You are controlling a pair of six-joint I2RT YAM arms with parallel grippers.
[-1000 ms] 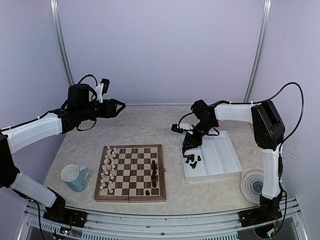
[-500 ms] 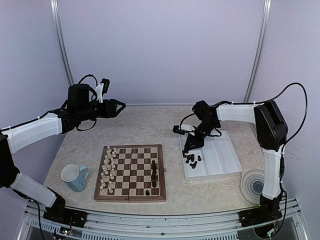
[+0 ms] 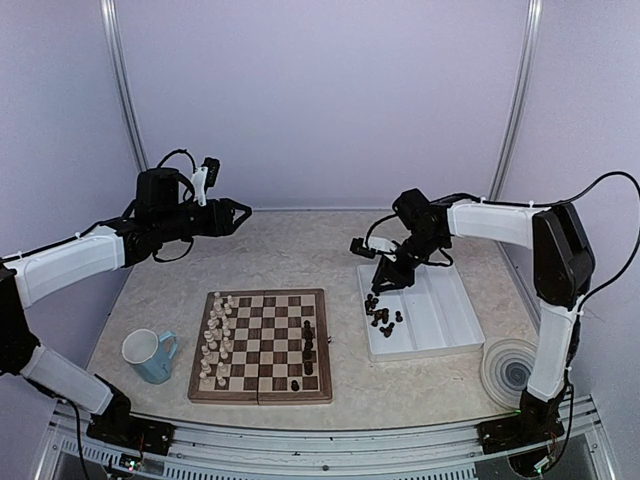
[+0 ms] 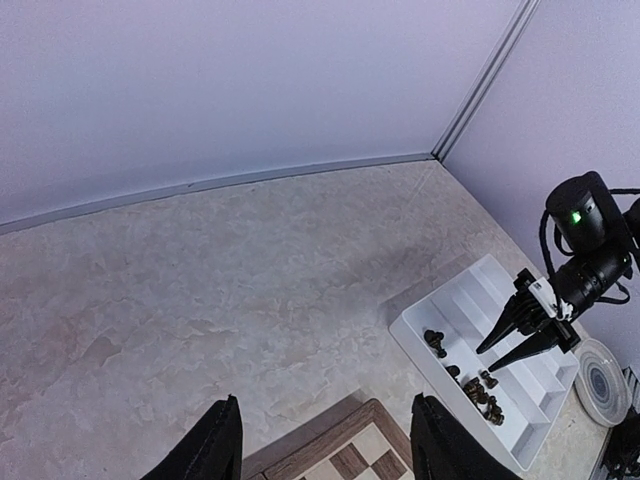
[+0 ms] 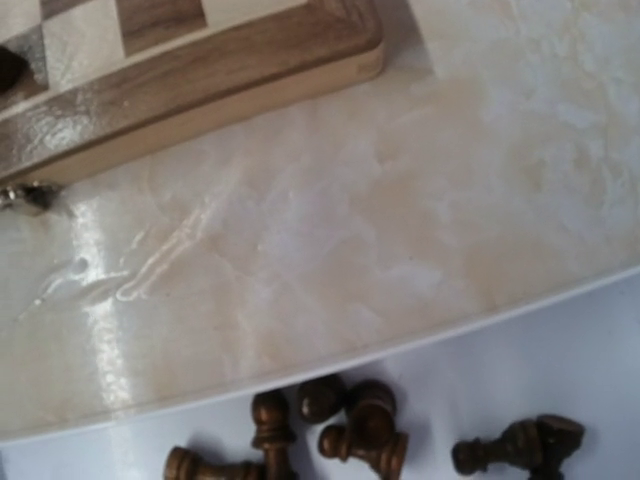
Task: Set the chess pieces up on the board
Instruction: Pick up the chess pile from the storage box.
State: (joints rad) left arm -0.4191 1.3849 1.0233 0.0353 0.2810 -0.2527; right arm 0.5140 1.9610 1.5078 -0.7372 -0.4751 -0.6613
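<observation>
Fetching the next dark piece: hovering the right claw [image 3: 372, 293] above the tray [image 3: 440, 310], parted a little and gripping nothing, just over the pieces [image 3: 383, 318] lying toppled at the tray's left end. Parking the left claw [image 3: 240, 210] high over the far side of the table [image 3: 300, 250], spread wide and empty, well apart from the work. Showing only a few dark pieces along the right columns of the board [image 3: 262, 397], facing white ranks [image 3: 215, 335] on its left. Judging the next move: lowering onto one piece lying apart from its neighbours, closing on its stem, lifting clear of the tray wall, then carrying it left to a vacant right-side square and setting it upright.
</observation>
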